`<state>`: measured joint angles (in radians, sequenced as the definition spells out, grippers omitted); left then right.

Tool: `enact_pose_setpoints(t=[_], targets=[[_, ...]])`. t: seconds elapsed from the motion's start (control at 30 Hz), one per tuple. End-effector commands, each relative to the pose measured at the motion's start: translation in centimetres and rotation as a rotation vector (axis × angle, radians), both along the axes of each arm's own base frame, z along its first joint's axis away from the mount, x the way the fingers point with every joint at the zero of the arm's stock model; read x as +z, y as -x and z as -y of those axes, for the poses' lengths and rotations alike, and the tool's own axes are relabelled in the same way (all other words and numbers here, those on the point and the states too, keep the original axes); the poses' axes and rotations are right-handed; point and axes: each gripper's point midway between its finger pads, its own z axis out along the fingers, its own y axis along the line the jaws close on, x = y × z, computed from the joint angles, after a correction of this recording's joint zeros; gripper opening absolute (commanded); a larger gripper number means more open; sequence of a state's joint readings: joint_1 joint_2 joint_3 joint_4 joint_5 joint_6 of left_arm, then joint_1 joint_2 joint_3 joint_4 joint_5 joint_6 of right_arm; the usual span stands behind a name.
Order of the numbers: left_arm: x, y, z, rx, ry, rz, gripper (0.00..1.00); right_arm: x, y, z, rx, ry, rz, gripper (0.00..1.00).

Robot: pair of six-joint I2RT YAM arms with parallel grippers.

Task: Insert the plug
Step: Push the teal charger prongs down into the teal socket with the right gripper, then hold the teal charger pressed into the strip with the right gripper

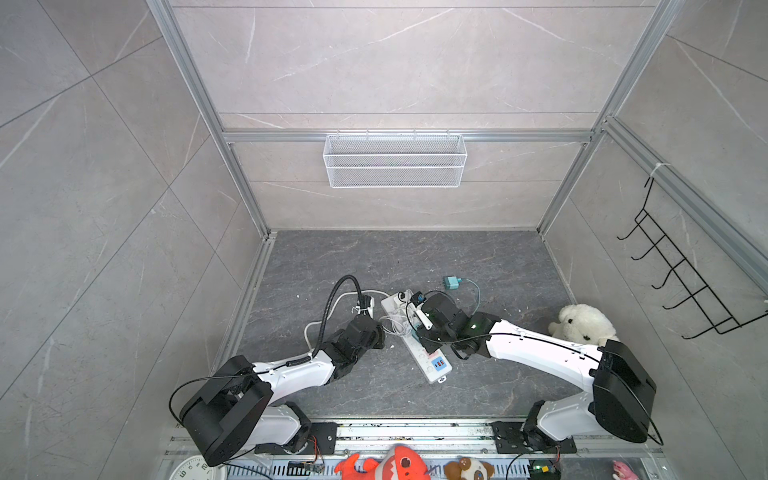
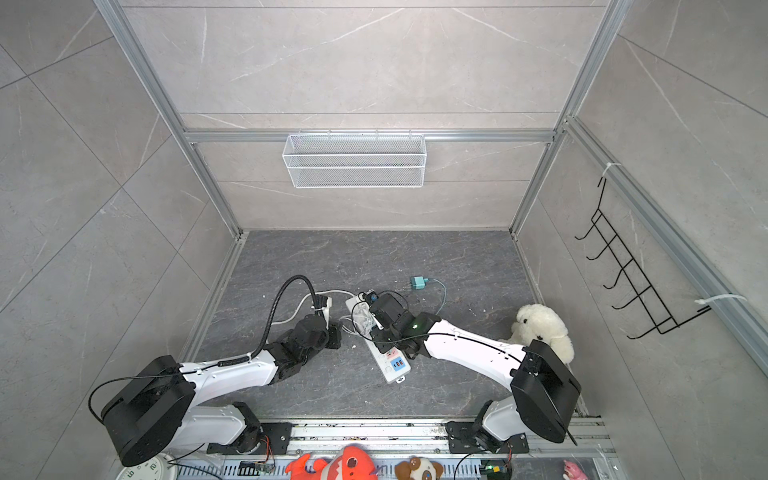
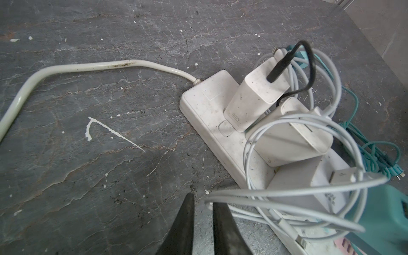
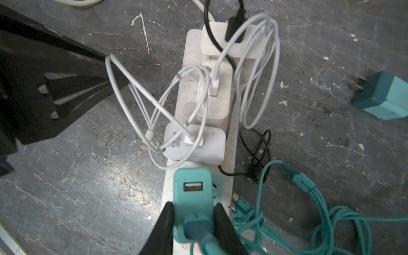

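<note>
My right gripper is shut on a teal plug, a charger with a USB port facing the camera. It stands over the white power strip, just past three white chargers plugged in a row; its prongs are hidden. The same plug shows in the left wrist view. My left gripper is shut beside the strip, low over the floor, with a loop of white cable lying across one fingertip. In both top views the grippers are apart, the right one over the strip and the left one off to its left.
A second teal charger lies loose on the floor beyond the strip. Teal cables and a black cable tangle beside it. The strip's thick white cord curves away. A white plush toy sits at the right wall.
</note>
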<state>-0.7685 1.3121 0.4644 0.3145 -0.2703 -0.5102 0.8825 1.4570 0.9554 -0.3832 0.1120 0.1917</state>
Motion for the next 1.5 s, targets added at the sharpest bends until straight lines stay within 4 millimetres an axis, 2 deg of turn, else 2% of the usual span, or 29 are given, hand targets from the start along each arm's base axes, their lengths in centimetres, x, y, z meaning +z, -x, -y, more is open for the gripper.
enact_pose_setpoints(t=[0.0, 0.4, 0.67, 0.87, 1.27, 1.47], targets=[[1.4, -0.5, 0.2, -0.007, 0.022, 0.043, 0.2, -0.2, -0.2, 0.5, -0.038, 0.005, 0.021, 0.0], [1.6, -0.4, 0.6, -0.022, 0.033, 0.034, 0.2, -0.5, -0.5, 0.4, -0.057, -0.017, 0.05, 0.0], [2.0, -0.5, 0.7, -0.024, 0.039, 0.039, 0.2, 0.1, -0.8, 0.4, -0.071, -0.038, 0.081, 0.0], [1.8, -0.4, 0.6, -0.023, 0.041, 0.038, 0.2, 1.3, -0.6, 0.8, -0.075, -0.052, 0.101, 0.0], [2.2, -0.3, 0.5, -0.018, 0.05, 0.042, 0.2, -0.2, -0.5, 0.9, -0.09, -0.064, 0.112, 0.0], [2.2, -0.3, 0.7, -0.027, 0.052, 0.036, 0.2, -0.1, -0.3, 0.9, -0.1, -0.076, 0.131, 0.0]])
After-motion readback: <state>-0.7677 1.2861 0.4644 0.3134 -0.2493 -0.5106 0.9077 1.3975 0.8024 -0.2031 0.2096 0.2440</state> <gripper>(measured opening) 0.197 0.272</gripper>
